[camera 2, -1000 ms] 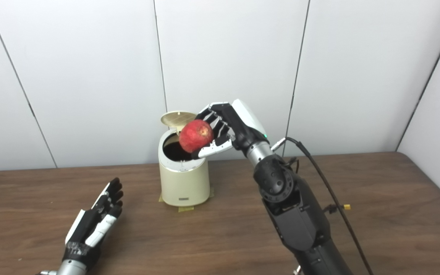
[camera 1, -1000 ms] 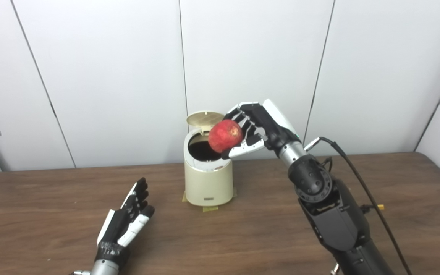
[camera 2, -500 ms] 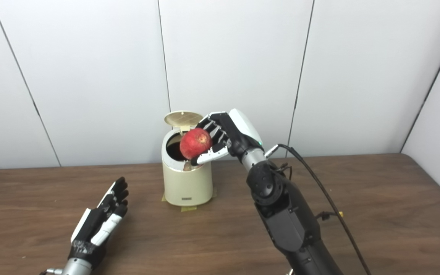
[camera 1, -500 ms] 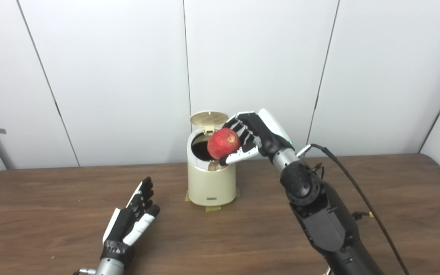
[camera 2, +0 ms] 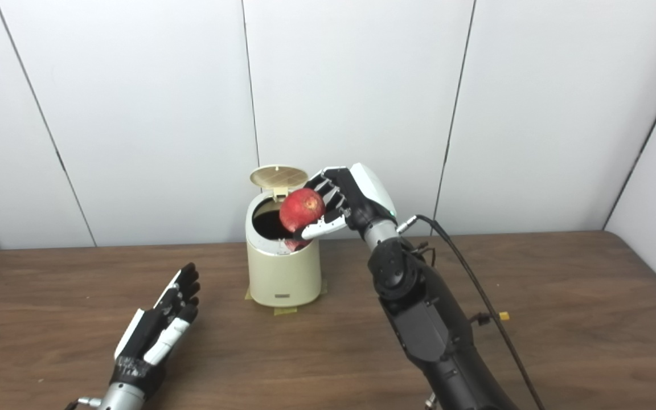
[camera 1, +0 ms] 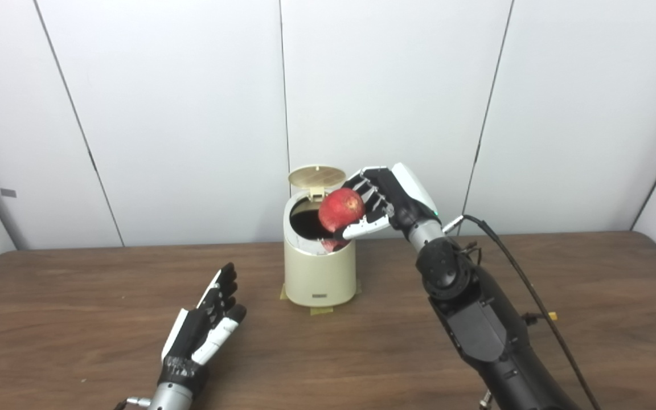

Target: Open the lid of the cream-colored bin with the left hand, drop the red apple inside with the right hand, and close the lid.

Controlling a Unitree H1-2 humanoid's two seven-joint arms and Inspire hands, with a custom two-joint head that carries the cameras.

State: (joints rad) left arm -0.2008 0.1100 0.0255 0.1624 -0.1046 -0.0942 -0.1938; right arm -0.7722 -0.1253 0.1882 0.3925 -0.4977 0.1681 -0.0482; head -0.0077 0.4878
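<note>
The right hand (camera 1: 388, 196) is clamping its fingers on the apple (camera 1: 341, 209) just above the bin (camera 1: 319, 270), its lid (camera 1: 316, 176) standing open, while the left hand (camera 1: 203, 336) is hovering over the counter (camera 1: 77, 319), fingers apart.

Bin (camera 1: 319, 273) mouth open — raised lid (camera 1: 316, 176) stands behind it.

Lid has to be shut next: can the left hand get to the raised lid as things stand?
Probably not yet: the left hand is open, low by the table, and the right hand with the apple crowds the lid.
</note>
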